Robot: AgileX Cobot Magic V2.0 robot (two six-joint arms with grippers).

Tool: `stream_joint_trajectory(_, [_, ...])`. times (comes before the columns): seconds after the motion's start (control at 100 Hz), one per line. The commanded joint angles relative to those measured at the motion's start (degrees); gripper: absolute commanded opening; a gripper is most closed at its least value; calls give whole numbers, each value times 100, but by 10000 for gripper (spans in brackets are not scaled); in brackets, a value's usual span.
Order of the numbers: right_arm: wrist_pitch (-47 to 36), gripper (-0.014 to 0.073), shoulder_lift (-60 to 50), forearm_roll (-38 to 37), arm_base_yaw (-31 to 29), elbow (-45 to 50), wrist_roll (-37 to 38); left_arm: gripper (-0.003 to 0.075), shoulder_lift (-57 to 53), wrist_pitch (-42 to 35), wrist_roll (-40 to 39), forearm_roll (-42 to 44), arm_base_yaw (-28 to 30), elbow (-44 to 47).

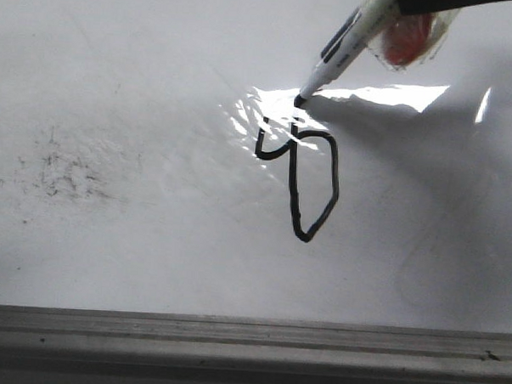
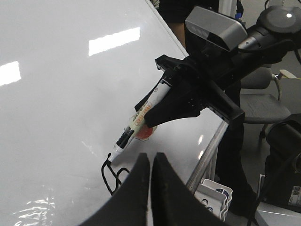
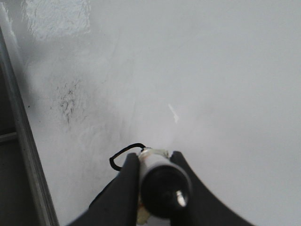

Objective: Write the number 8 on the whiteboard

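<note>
Right tool (image 3: 155,162) clamped around marker (image 1: 348,39), held slanted so tip meets whiteboard (image 1: 109,237) at 12 o'clock of the number 8 (image 1: 303,173), probably to close the upper loop. Left tool (image 2: 150,162) closed, empty, parked clear.
</note>
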Motion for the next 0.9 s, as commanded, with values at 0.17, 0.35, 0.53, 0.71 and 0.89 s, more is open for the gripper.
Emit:
stream_joint_trajectory(0.17, [-1132,-43,59,-127,-110,-154,-151,-20,11,-177,-11,-112,14,-168])
stream_joint_trajectory(0.35, [-1214,-43,59,-85,-110,-154,-151,-20,11,-120,-11,-112,14,-168])
stream_joint_trajectory(0.53, [-1190,-43,59,-85,-110,-174,-151,-20,11,-62,-11,-112,14,-168])
stream_joint_trajectory(0.71, [-936,-43,59,-85,-110,-174,-151,-20,11,-62,-11,-112,14,-168])
stream_joint_trajectory(0.89, [78,-43,-347,-85,-110,-201,-151,-20,11,-36,-11,-112,14,-168])
